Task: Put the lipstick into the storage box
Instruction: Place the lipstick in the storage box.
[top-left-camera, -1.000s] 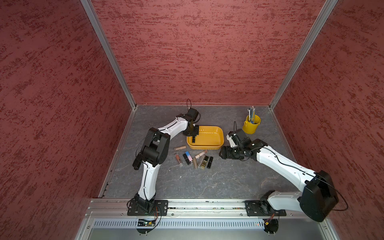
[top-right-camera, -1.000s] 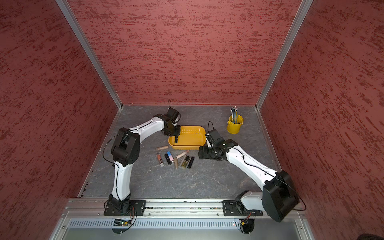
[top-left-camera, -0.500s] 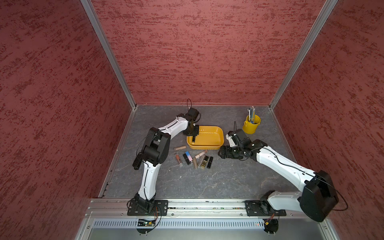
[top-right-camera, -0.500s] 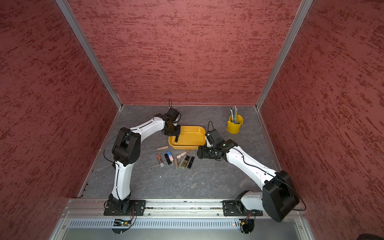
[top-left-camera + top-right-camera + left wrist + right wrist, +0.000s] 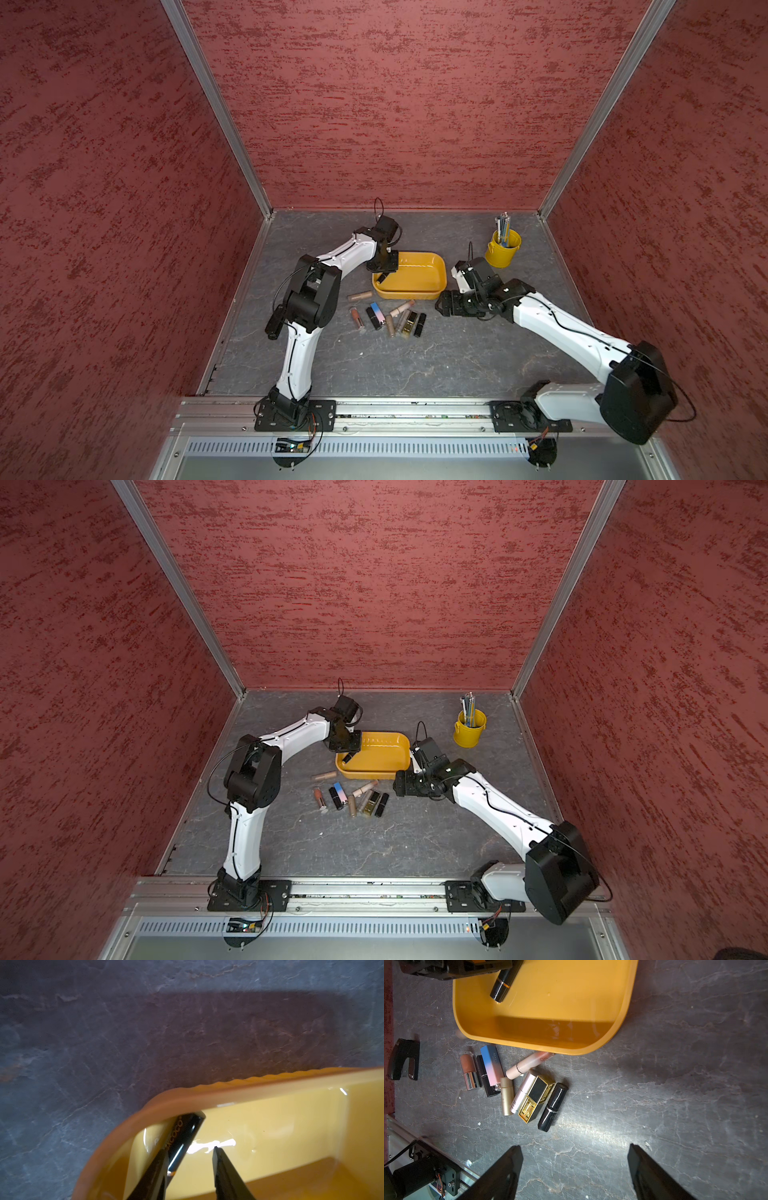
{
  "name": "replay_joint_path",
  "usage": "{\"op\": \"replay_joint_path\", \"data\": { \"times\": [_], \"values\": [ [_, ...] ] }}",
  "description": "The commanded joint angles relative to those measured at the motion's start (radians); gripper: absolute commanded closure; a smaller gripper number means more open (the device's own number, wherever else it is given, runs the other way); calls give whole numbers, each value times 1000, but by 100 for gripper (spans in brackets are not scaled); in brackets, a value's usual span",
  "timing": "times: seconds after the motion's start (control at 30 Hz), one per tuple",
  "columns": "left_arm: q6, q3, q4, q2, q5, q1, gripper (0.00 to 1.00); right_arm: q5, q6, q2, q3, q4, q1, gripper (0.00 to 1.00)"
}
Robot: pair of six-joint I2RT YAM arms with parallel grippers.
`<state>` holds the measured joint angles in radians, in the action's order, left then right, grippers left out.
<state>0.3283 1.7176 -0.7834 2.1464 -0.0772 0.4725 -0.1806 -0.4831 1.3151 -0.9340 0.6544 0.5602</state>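
- Yellow box sits on the surface. A black lipstick leans inside its corner, alongside one finger of the parted left tool and clear of the other.
- Right tool gapes empty beside the box.
- Loose tubes crowd the box's front; one lies partly under the rim.
- Left tool hides the lipstick's top.

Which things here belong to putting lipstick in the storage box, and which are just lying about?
Job: shallow mustard-yellow plastic storage box; black gold-banded lipstick tube inside it, at the open left gripper; assorted lipstick tubes lying on the grey table.
Lying about: small yellow bucket-shaped pen cup holding pens.
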Motion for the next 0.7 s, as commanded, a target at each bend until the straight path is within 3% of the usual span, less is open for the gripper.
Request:
{"op": "replay_joint_path", "data": {
  "times": [0.0, 0.3, 0.43, 0.67],
  "values": [
    [7, -19, 48, -101, -71, 9, 57, -22, -14, -22, 10, -28, -2, 16],
    [47, -307, 229, -406, -178, 49, 50, -40, -43, -25, 23, -44, 6, 16],
    [101, -491, 308, -596, -213, 45, 48, -35, -53, -16, 19, -48, 28, 16],
    [265, -883, 610, -902, -395, 24, 44, -27, -73, 27, 2, -71, 77, 15]
  ]
}}
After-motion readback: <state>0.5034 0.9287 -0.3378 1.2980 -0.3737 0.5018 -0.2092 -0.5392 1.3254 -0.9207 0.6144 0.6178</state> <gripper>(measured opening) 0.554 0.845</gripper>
